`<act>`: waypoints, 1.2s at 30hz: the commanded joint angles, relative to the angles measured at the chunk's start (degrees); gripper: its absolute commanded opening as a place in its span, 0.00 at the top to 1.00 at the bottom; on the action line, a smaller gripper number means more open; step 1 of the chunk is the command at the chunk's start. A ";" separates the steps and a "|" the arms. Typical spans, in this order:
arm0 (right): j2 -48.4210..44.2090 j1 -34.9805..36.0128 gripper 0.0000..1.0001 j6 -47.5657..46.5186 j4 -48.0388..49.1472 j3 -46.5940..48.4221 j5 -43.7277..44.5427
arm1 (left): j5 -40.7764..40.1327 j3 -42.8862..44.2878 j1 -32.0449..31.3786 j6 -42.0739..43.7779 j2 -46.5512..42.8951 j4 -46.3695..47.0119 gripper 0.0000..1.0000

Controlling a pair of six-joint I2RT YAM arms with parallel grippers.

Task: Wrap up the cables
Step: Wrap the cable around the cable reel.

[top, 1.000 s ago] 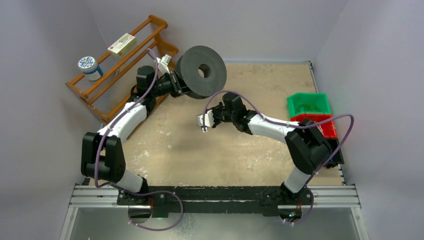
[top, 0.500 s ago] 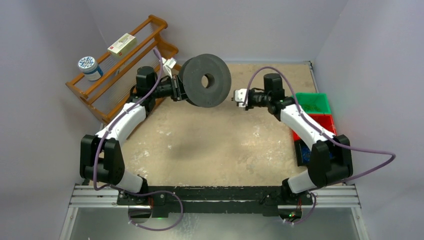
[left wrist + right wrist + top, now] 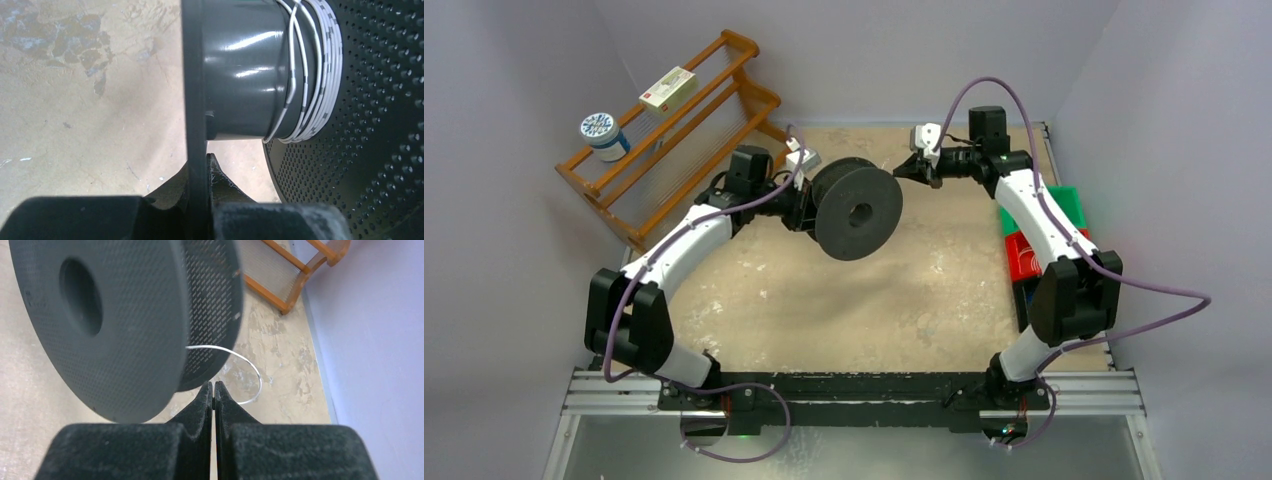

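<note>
Beige tabletop [image 3: 824, 310] is seen below. Spool [image 3: 856, 208] flange is clamped by L gripper [image 3: 199, 169]; cable [image 3: 320, 75] is wound on hub, loose loop beside R gripper [image 3: 213, 390], pressed closed; hold unclear.

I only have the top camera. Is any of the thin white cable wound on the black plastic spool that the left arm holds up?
Observer: Yes. The left wrist view shows several turns of white cable on the grey hub of the spool, beside its perforated flange.
Operator: What is the left gripper gripping?
Observer: The left gripper is shut on the rim of the spool's other flange.
Operator: And the right one?
Observer: The right gripper is shut. A loose loop of cable arcs from the spool to its fingertips. Whether it is pinched, I cannot tell.
</note>
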 commanded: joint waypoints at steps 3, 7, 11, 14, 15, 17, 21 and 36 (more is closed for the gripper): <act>1.48 -0.22 1.00 6.48 -6.80 8.12 -3.01 | -10.92 3.02 -4.48 10.33 -2.37 -1.17 1.00; 3.21 0.40 1.00 8.19 -11.45 12.78 -4.14 | -22.65 1.88 -5.58 7.72 -2.76 2.96 1.00; 4.77 2.89 1.00 11.49 -13.62 14.52 -6.34 | -29.20 1.66 -6.29 6.16 -2.10 5.39 1.00; 5.82 5.40 1.00 14.53 -13.24 15.27 -7.05 | -34.84 1.84 -8.56 6.16 -1.57 5.93 1.00; 6.22 6.40 1.00 15.08 -13.11 15.53 -7.06 | -36.46 1.85 -9.43 6.16 -1.45 6.06 1.00; 6.87 8.74 1.00 16.93 -11.63 15.67 -7.12 | -39.65 1.75 -10.78 6.16 -1.14 6.69 1.00; 7.68 11.15 1.00 22.95 -6.17 15.60 -9.34 | -43.98 2.03 -11.83 2.02 0.14 7.18 1.00; 6.35 18.05 1.00 29.43 7.71 7.05 -5.55 | -44.71 3.52 -11.71 -9.61 3.61 7.73 1.00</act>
